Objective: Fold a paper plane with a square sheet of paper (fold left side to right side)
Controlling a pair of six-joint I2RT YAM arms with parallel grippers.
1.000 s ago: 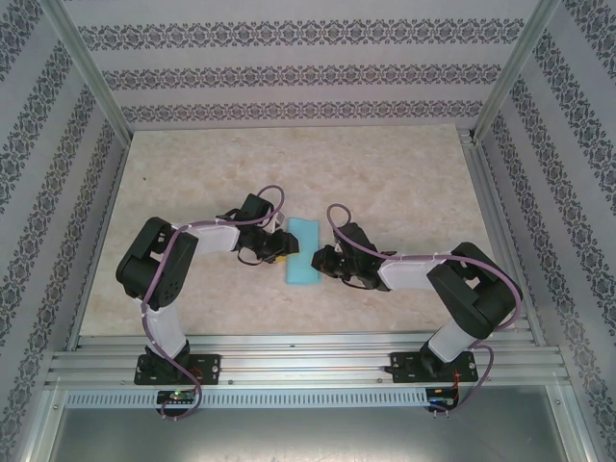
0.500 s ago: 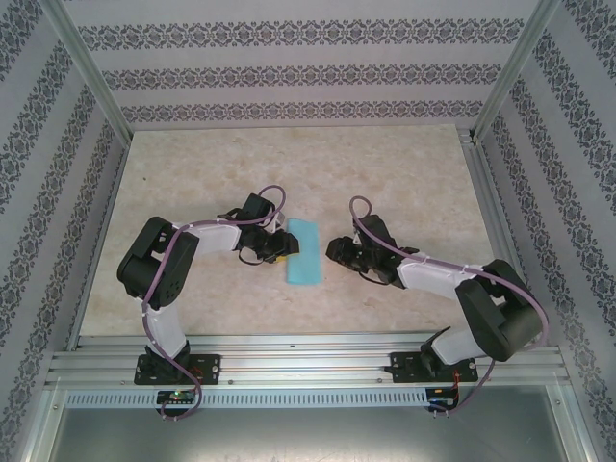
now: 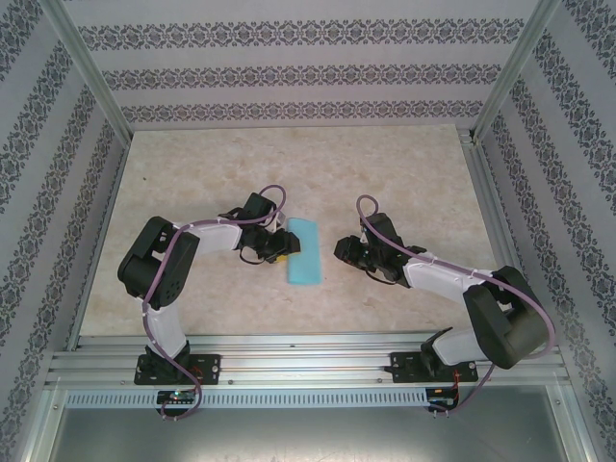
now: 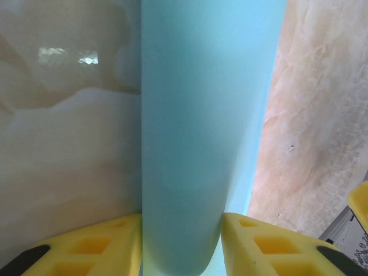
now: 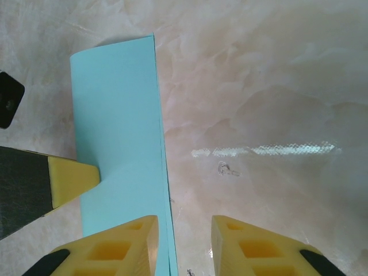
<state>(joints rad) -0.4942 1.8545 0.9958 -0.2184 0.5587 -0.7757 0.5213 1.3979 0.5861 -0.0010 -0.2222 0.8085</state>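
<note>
Reaching in from the left, the left arm (image 3: 202, 234) is resting its left jaws at the folded edge of the square sheet of paper (image 3: 305, 252). The sheet is lying doubled over as a narrow strip on the desk (image 3: 404, 173), between the two arms. In the left wrist view those jaws are standing narrow and the paper is filling the gap between the yellow fingers (image 4: 86, 250), so I am judging it pinched. The fold is looking rounded, not pressed flat.

Just right of the strip, the right jaws are hovering narrowly apart and holding nothing. One finger (image 5: 115, 247) is sitting beside the free edges, which are lying slightly out of line.

Three things are threatening to go wrong:
- The soft fold springing open if the left grip slackens.
- The strip skating on the glossy desk under a sideways push.
- The right finger snagging the loose edges and setting a crooked crease.
</note>
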